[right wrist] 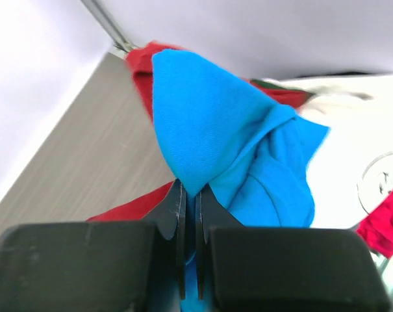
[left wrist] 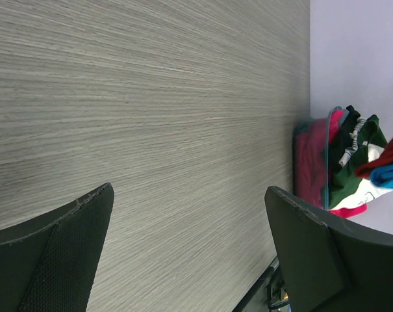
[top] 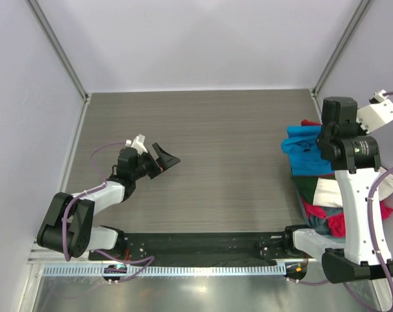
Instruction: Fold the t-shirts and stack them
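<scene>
A heap of t-shirts lies at the table's right edge: a bright blue t-shirt [top: 301,153] on top, with red [top: 336,224], dark green [top: 306,186] and white [top: 328,193] cloth below. My right gripper [right wrist: 189,193] is shut on a fold of the blue t-shirt [right wrist: 215,123] and holds it lifted; in the top view the arm [top: 342,140] covers the fingers. My left gripper [top: 165,158] is open and empty, low over bare table at the left. The left wrist view shows its two fingers [left wrist: 66,253] apart and the heap [left wrist: 345,162] far off.
Grey wood-grain table [top: 209,143] with white walls on three sides. A black mounting bar [top: 202,246] and cable rail run along the near edge. A clear bin edge [left wrist: 327,159] stands by the heap.
</scene>
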Controlling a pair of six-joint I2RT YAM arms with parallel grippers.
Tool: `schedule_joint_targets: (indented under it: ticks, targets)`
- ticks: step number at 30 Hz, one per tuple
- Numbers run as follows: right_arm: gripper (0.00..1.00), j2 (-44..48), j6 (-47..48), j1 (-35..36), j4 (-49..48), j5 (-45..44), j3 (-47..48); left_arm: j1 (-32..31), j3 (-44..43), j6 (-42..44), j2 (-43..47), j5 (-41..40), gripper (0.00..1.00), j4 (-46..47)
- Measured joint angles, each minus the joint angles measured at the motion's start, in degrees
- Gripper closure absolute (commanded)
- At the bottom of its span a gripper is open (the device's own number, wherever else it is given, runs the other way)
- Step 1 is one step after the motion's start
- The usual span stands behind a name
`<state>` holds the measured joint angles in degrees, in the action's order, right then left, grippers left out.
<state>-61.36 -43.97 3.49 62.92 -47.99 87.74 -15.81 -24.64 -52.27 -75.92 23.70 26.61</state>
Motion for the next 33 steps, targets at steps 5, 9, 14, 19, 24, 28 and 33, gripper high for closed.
schedule_joint_targets:
  ticks: [5,9,14,19,24,28,33]
  targets:
    - [0.99,-1.7,1.7,0.48,-1.42,-0.83,3.61,-0.09,0.0,0.17,0.0,-0.02,0.0,-0.02]
    - [0.99,0.5,1.31,0.5,-1.36,-2.58,2.58,-0.24,0.0,0.17,0.0,0.0,0.0,-0.02]
    - [0.99,4.81,0.44,0.5,-0.72,-6.1,1.97,-0.31,0.0,0.15,0.0,0.35,0.0,0.0]
    - [0.98,9.92,-0.61,0.5,-0.63,-9.35,-2.67,-0.35,0.0,0.15,0.0,0.39,0.0,0.0]
    - [0.4,11.54,-2.86,0.46,-0.74,-10.29,-10.86,-0.48,0.0,0.13,0.0,0.44,0.0,0.09]
    - [0.68,10.19,-4.52,0.46,-1.55,-9.44,-16.81,-0.61,-0.15,0.09,0.0,0.59,0.01,0.17]
    - [0.56,8.96,-6.25,0.46,-2.75,-7.08,-21.14,-0.63,-0.42,0.09,0.0,0.87,0.0,0.22]
